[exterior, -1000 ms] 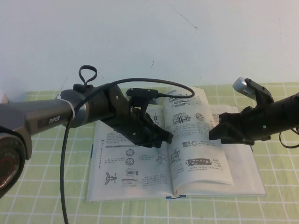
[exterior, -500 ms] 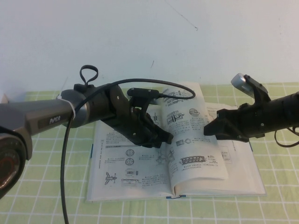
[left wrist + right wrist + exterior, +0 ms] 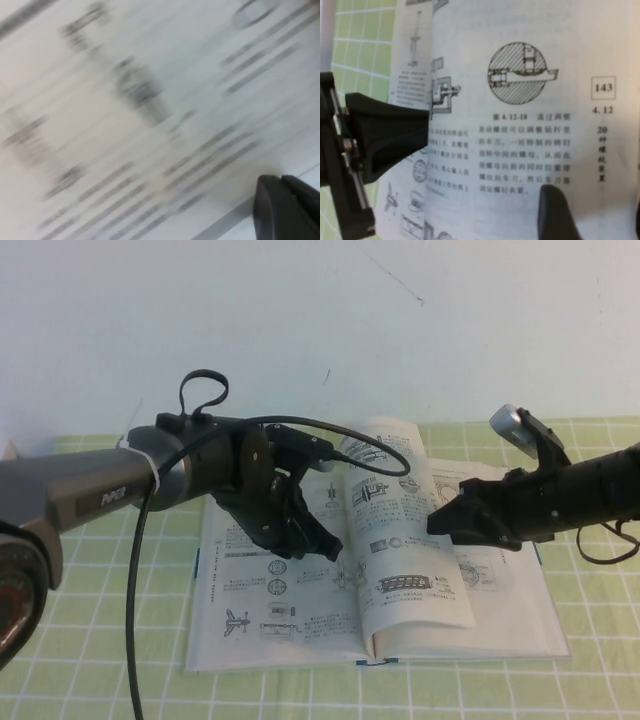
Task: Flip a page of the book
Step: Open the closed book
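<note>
On the green checked tablecloth [image 3: 90, 640] the book [image 3: 290, 635] is laid open, its spine running from the near edge toward the white wall [image 3: 300, 320], and the page [image 3: 400, 540] to be turned is seen raised off the right-hand stack, curling up and leaning toward the spine, with its rows of small cross-section drawings facing the camera. From the robot's right the right gripper [image 3: 440, 521] is brought in low across the right half of the book, and its tip is met by the outer, free edge of the page. In the right wrist view the sheet [image 3: 520, 125] is seen passing between one black finger [image 3: 385, 137] on its far side and another dark finger [image 3: 555, 212] on its printed side, so the page appears to be pinched at that edge, though actual contact of both pads cannot be confirmed. The left gripper [image 3: 312, 545] is held just above the left-hand page near the gutter; it is closed. The page thus lies between the two grippers, its hinge line along the spine and its free edge nearer the right arm. The coming move is judged to be a sweep of that edge leftward over the spine, for which the left gripper stands close to the landing side.
</note>
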### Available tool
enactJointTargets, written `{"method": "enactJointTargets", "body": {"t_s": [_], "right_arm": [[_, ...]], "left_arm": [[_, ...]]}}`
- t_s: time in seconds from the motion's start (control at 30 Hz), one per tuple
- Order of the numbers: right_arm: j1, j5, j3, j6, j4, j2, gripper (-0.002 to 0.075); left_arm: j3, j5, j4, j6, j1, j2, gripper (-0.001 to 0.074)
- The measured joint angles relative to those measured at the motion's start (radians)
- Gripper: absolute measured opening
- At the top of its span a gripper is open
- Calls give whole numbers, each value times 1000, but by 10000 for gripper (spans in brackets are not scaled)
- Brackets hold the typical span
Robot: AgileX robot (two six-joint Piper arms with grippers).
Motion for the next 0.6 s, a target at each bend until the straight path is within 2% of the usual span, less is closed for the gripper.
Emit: {"method": "enactJointTargets", "body": {"t_s": [0.13, 0.37, 0.5, 0.6], "right_arm": [[0, 22, 0, -46, 56, 2, 335], [0, 38, 0, -90, 101, 2, 335], [0, 44, 0, -107, 108, 2, 335], [0, 46, 0, -115, 112, 2, 335]], "left_arm": [[9, 31, 90, -34, 6, -30, -4], [17, 41, 110, -38, 5, -135, -4], [17, 29, 64, 2, -23, -187, -4], [17, 19, -33, 104, -71, -213, -4]]}}
